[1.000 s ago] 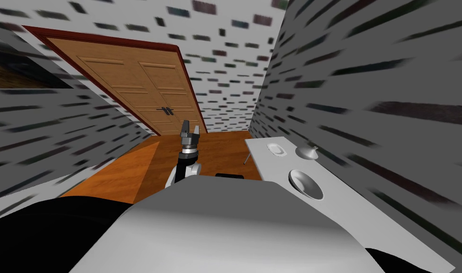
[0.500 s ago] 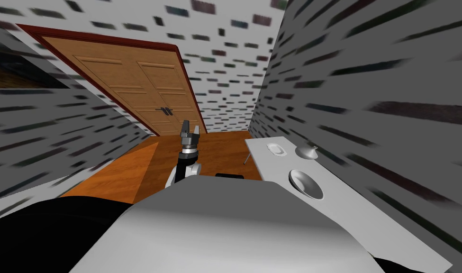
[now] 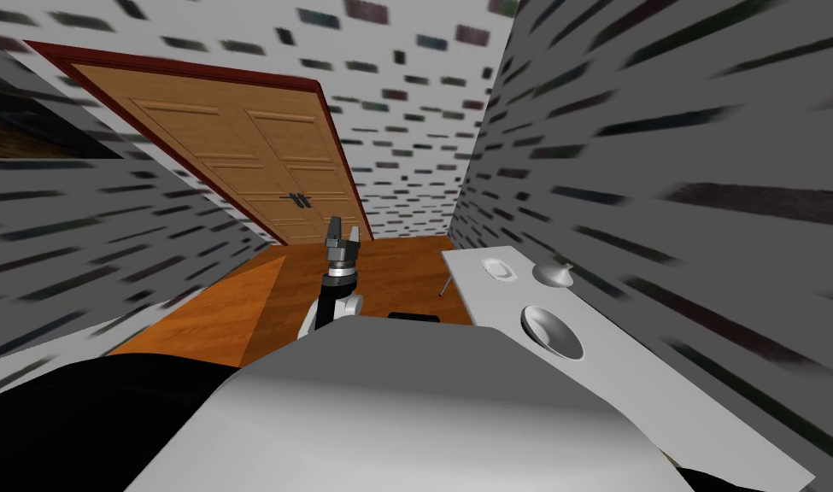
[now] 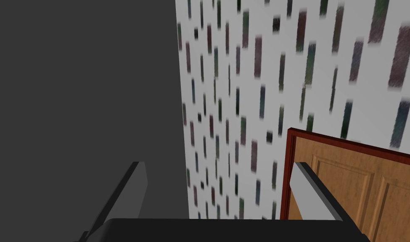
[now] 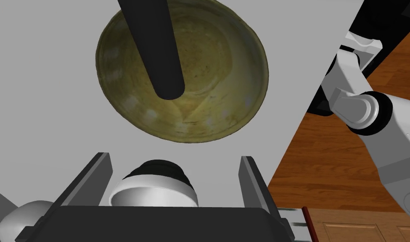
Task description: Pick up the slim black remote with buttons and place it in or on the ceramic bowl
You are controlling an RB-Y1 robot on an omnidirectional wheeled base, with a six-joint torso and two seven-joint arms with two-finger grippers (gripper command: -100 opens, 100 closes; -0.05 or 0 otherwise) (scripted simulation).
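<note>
Inside olive bowl (image 5: pixel 231 84), black remote (image 5: pixel 155 46), right end effector (image 5: pixel 175 161) spread.

— Where's our bowl (image 5: pixel 216 84)?
— On the table (image 3: pixel 645 384) at our right, nearest us. A dish (image 3: pixel 498 270) and a lidded pot (image 3: pixel 554 273) stand farther along, side by side.
— And the remote (image 5: pixel 155 46)?
— Across the bowl's rim, one end over its middle.
</note>
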